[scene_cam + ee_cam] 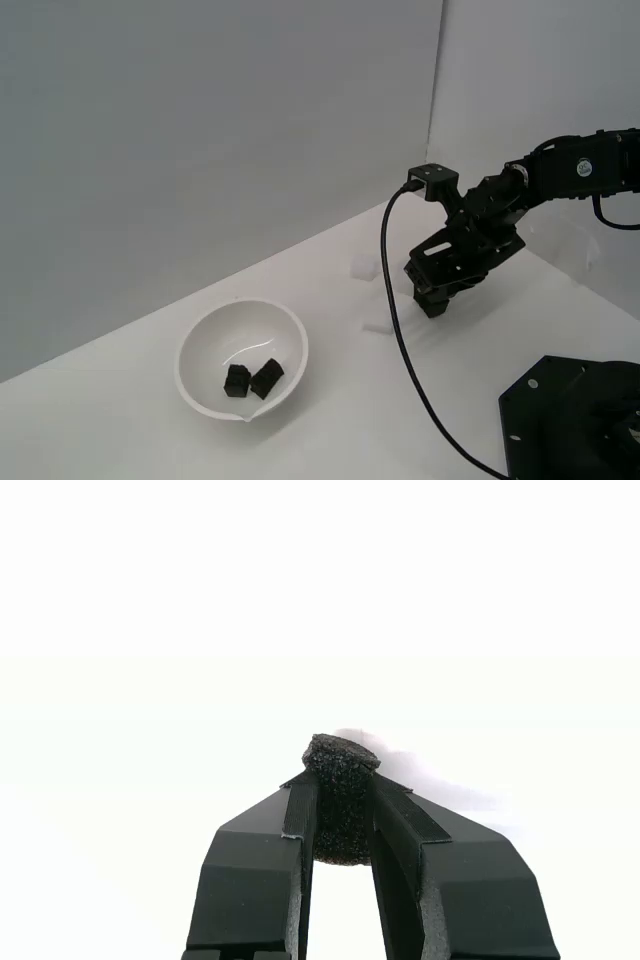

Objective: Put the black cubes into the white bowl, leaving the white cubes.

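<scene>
Black foam fills the wrist view: the hand (343,815) is clamped on the third black cube (342,798), raised above the white desk (120,420). Best carried level until squarely over the white bowl (200,345). Only the exterior view shows that bowl, two black cubes (252,379) inside, and faint white cubes (362,267) toward the far edge.

A plain white worktop (120,420) fills the lower part of the exterior view, meeting pale grey walls (200,130) that join at a corner toward the exterior view's right. A black cable (400,340) hangs in a long loop and trails down across the worktop. Low on the exterior view's right sits a black base plate (560,410).
</scene>
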`<act>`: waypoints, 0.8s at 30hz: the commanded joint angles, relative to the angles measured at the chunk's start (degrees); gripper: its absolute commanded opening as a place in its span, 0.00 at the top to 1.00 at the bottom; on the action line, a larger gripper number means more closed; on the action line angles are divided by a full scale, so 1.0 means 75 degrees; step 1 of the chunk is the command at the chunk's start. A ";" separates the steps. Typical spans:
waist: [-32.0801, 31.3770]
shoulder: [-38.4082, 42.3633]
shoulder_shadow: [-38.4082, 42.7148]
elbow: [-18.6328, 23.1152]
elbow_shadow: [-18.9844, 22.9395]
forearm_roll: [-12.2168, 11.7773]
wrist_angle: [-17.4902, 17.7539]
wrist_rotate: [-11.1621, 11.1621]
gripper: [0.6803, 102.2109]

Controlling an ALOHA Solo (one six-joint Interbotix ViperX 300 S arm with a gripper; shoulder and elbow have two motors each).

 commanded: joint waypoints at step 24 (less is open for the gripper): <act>-0.1043 0.2578 0.2625 -0.1242 -0.1242 -0.0621 0.1066 -0.0035 0.98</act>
